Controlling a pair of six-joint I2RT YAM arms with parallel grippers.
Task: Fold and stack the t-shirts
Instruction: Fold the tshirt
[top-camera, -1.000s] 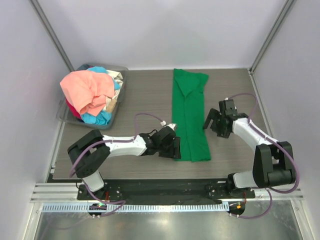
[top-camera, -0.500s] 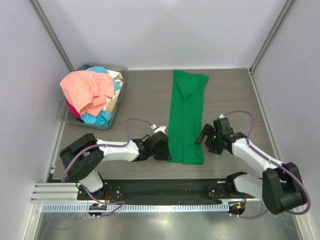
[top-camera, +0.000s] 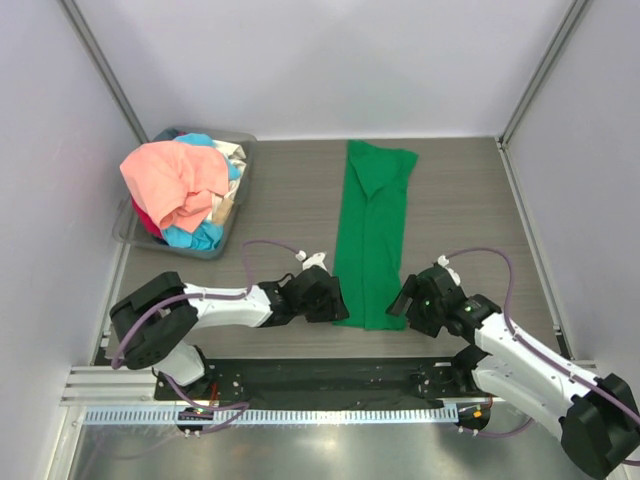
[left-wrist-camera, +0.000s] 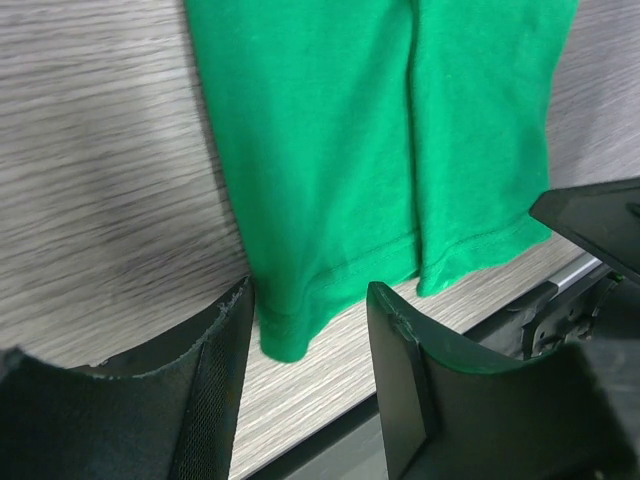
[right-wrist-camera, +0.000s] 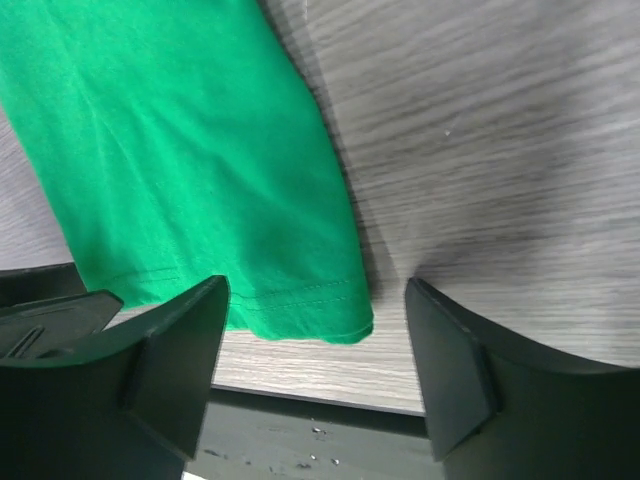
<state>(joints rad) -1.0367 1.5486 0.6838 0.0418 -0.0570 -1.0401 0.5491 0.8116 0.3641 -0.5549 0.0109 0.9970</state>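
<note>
A grey wood-grain table (top-camera: 470, 200) sits between plain white walls. From above, the green shirt (top-camera: 372, 240) lies in the middle of it as a long narrow strip, already folded lengthwise, running from the far edge toward the arms. The other shirts (top-camera: 170, 180), pink, blue, cream and red, are heaped in a bin (top-camera: 243, 165) at the far left, well apart from it. The left gripper (top-camera: 328, 300) is at the strip's near left corner and the right gripper (top-camera: 405, 300) at its near right corner, one to each corner, probably so the hem can be lifted evenly and carried over for the next fold.

In the left wrist view, the jaws stand apart and low over the table. The hem corner lies in the gap between them, not pinched. Whether a finger touches the cloth is hard to tell.

In the right wrist view, those jaws are spread wider. The opposite hem corner lies flat on the wood between them, and neither jaw clamps it. The grasp is not yet made.
</note>
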